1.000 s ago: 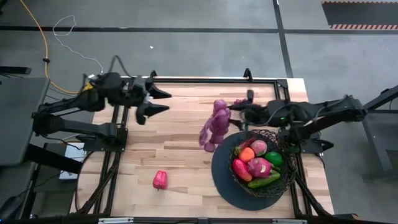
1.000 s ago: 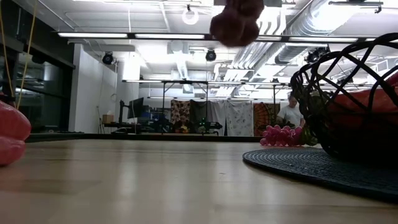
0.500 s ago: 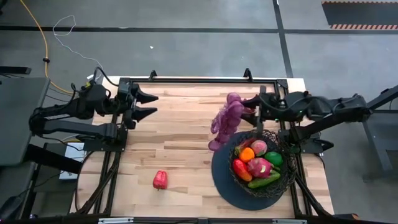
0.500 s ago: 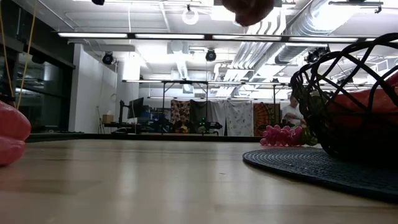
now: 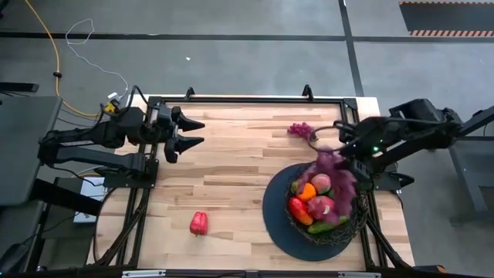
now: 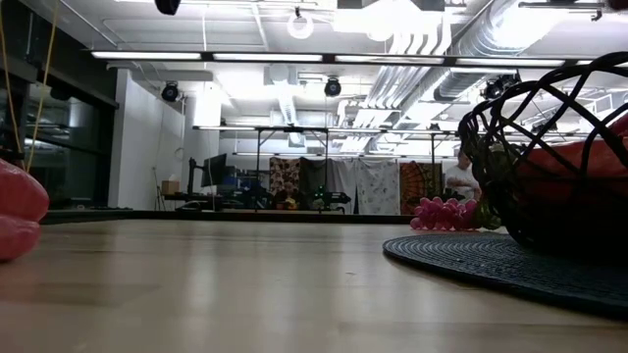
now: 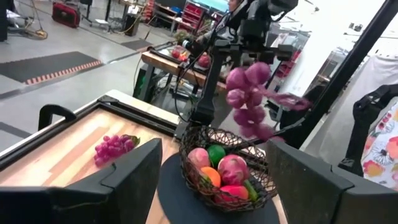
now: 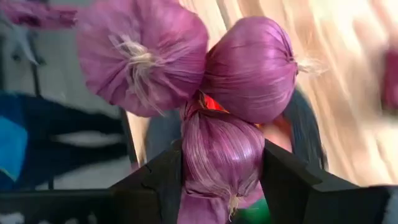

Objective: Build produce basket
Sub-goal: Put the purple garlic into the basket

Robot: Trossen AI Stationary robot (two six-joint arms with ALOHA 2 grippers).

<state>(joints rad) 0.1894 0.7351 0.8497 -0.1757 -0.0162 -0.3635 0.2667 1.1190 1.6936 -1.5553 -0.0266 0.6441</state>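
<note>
The basket (image 5: 351, 220) sat near the tabletop's (image 5: 231, 166) right front corner, already well stocked: an orange (image 5: 308, 191), a peach (image 5: 321, 183), a dragon fruit (image 5: 319, 207), a green ball (image 5: 340, 196), a red pepper (image 5: 298, 210) and a cucumber (image 5: 324, 226) all lay inside. The right tool (image 5: 337, 141) hung over the basket's far rim, clamped on the top of a purple bunch (image 5: 335, 174) whose bulbs dangled above the fruit; the wrist view showed its fingers (image 8: 292, 180) squeezing one purple bulb. That bunch looked a drop away from joining the pile. Left to collect, as I judged it: a second, smaller grape bunch (image 5: 300, 130) near the far edge, and a lone red pepper (image 5: 199, 223) near the front edge, left of the basket. The left tool (image 5: 194, 132) waited at the far left corner, fingers spread, holding nothing. No labels or writing could be read anywhere.
</note>
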